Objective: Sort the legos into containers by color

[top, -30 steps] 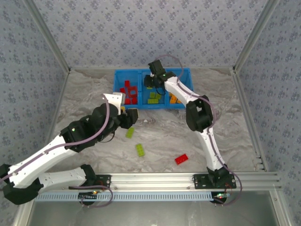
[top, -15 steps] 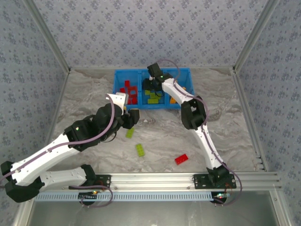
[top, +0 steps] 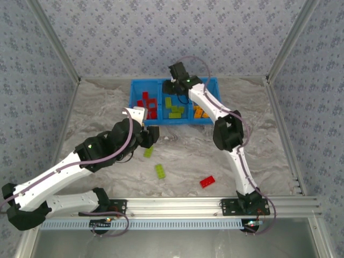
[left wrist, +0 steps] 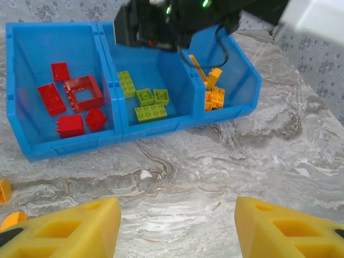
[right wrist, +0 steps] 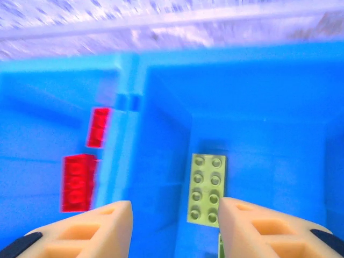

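while the right gripper hangs released above a lime brick in the blue tray's middle compartment, the left gripper hovers spread and empty over the table.

middle compartment: right gripper overhead | left compartment: open above (red bricks on floor)

Blue-grey floral wallpaper covers the walls on three sides — grey marble-look counter, even light. Aluminium corner posts — slotted aluminium rail runs along near edge.
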